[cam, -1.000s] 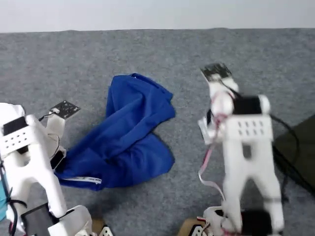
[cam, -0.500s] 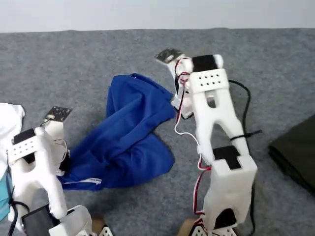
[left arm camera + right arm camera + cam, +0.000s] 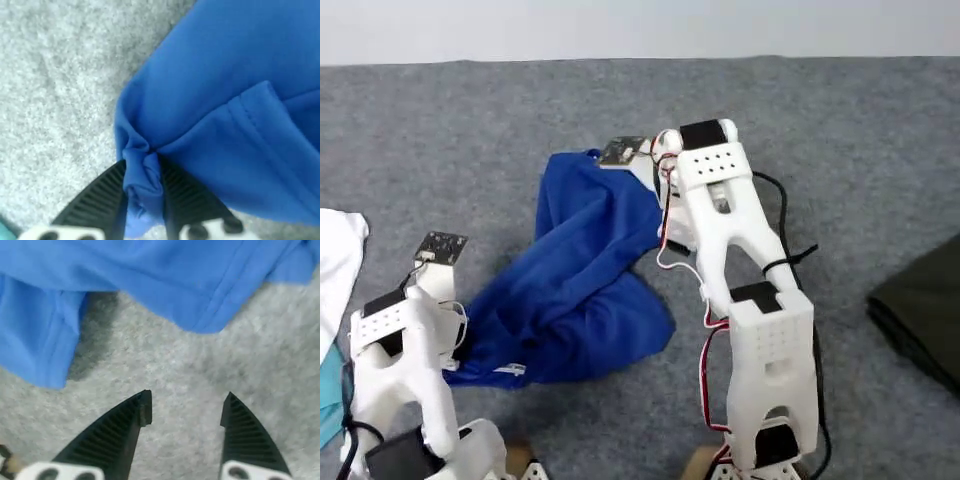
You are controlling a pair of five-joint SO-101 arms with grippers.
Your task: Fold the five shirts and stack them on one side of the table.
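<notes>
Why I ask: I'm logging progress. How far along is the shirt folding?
Early. Done: perhaps the dark garment at the right edge of the table, which looks folded. In hand: the blue shirt lies crumpled, the left gripper shut on a bunched edge, the right gripper open above bare table beside it. Left: folding it, plus the white cloth and teal cloth at the left edge, then stacking.
</notes>
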